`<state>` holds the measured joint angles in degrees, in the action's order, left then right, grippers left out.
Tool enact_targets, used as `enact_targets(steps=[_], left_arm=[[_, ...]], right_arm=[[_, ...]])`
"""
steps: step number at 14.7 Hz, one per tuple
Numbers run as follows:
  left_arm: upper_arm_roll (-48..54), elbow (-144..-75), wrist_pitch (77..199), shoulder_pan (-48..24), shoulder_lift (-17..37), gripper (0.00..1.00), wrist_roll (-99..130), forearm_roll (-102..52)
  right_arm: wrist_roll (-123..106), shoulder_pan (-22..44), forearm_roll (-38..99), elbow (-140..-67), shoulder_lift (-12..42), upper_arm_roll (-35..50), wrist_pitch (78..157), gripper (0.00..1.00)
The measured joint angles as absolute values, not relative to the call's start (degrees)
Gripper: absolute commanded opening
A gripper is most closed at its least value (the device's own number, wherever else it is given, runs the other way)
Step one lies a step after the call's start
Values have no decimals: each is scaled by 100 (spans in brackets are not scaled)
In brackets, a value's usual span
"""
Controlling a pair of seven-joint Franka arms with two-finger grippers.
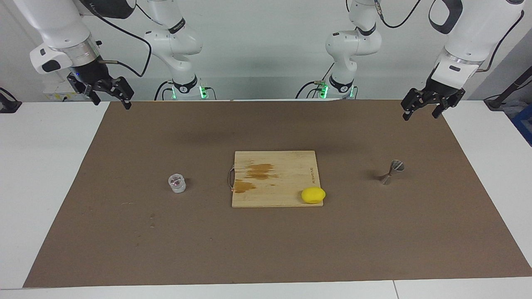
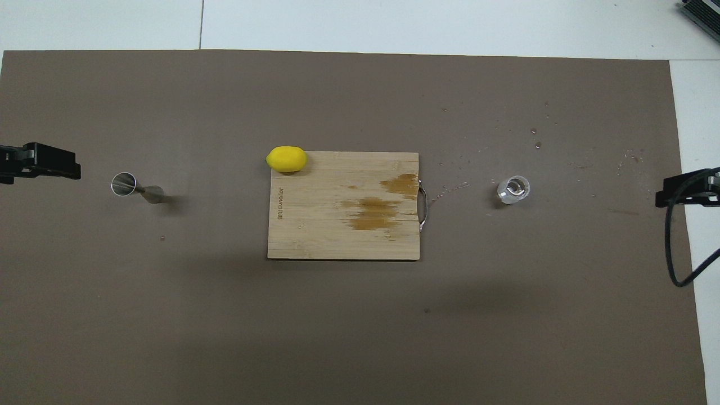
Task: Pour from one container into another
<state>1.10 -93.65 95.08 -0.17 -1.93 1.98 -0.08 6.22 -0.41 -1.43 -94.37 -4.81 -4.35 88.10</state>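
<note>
The clear glass cup point(image 1: 177, 183) point(image 2: 513, 189) stands on the brown mat toward the right arm's end of the table. The silvery hourglass jigger point(image 1: 392, 172) point(image 2: 136, 189) stands on the mat toward the left arm's end. My left gripper point(image 1: 419, 115) point(image 2: 42, 160) hangs open and empty over the mat's edge, well apart from the jigger. My right gripper point(image 1: 113, 103) point(image 2: 686, 188) hangs open and empty over the mat's side edge at its own end, well apart from the cup.
A wooden cutting board point(image 1: 286, 166) point(image 2: 315, 236) with brown stains lies between the two containers. A yellow lemon point(image 1: 313, 195) point(image 2: 287, 158) sits on the board's corner farthest from the robots, toward the left arm's end. Small droplets speckle the mat point(image 2: 360, 337) around the cup.
</note>
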Motion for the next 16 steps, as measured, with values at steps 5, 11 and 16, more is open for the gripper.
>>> enact_targets(steps=[5,11,16], left_arm=[[97,-9653,9579,650,-312,100,-659,-647],[84,-10345,9838,1400,-399,100,-2600,-2074],[80,-10835,9919,1668,-280,100,-3861,-3099]], right_arm=[[645,-44,-143,-9472,-481,-439,8810,100],[1179,-58,-14,-9557,-481,-449,8846,100],[1543,-266,457,-9812,-481,-468,9101,100]])
